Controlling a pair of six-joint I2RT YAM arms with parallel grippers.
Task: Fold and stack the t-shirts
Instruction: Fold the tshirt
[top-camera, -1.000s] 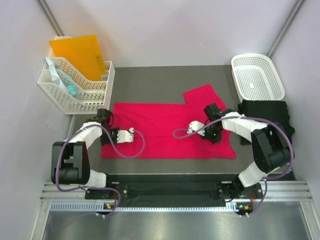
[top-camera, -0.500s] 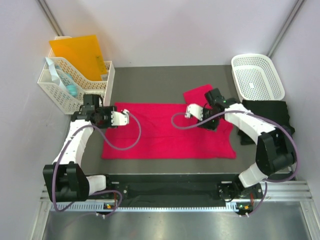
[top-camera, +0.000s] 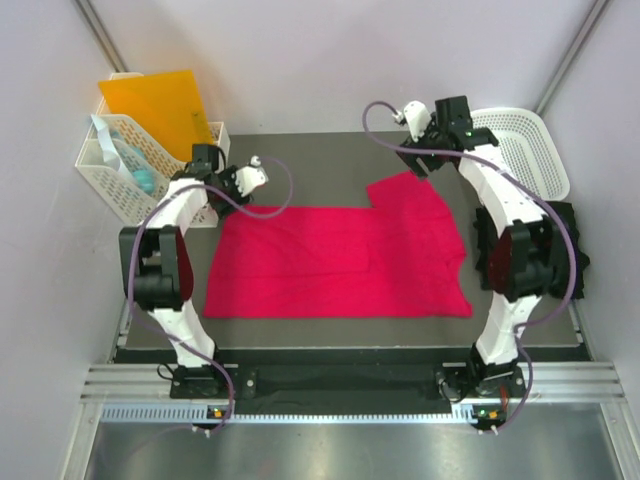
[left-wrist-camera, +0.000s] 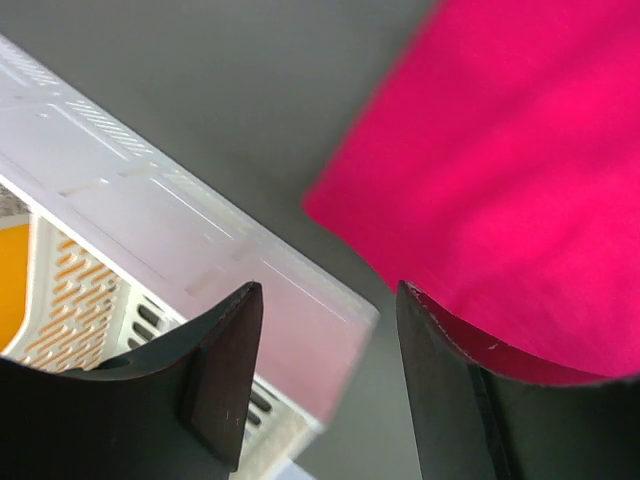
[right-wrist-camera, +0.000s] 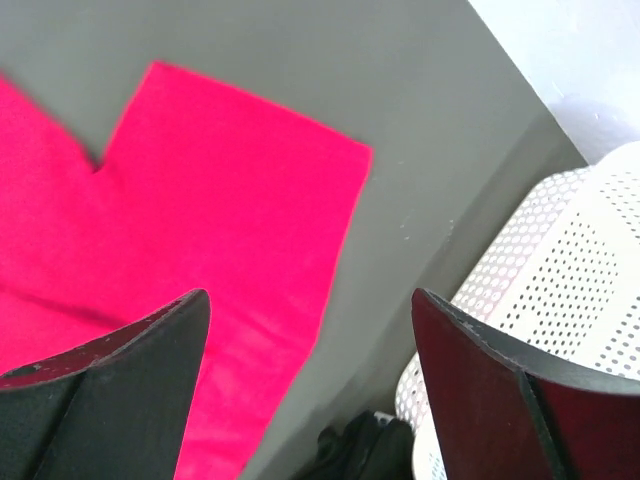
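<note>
Pinkish-red cloth, the red t-shirt (top-camera: 330, 265), lies flat on the dark grey mat (top-camera: 330, 160), nearer the arm bases than either claw. It is spread into a wide rectangle with one sleeve jutting out at its far right corner. The black t-shirt (top-camera: 545, 225) sits folded off the red one's right edge, partly hidden behind the right arm.

The left claw (left-wrist-camera: 325, 340) hangs above the shirt's far left corner with its jaws apart and nothing between them. That corner lies under its right finger, and the wall of a white lattice organiser (top-camera: 150, 185) runs under its left finger.

Farther back, the right claw (right-wrist-camera: 310, 340) hovers above bare mat beyond the sleeve, its jaws wide and empty. The sleeve lies below and to its left, and the white basket (top-camera: 520, 160) is just to its right.

The step in hand looks like taking a fresh hold for the next fold, with stacking not yet begun. To do it well, each claw would likely need to come straight down on an outer corner of cloth, the right one on the sleeve's free corner. Each should pinch the cloth firmly without scraping the mat. Both would best travel together so that the fabric stays taut and the new edge lands square.

The organiser beside the left claw and the basket beside the right leave little room for sideways drift
</note>
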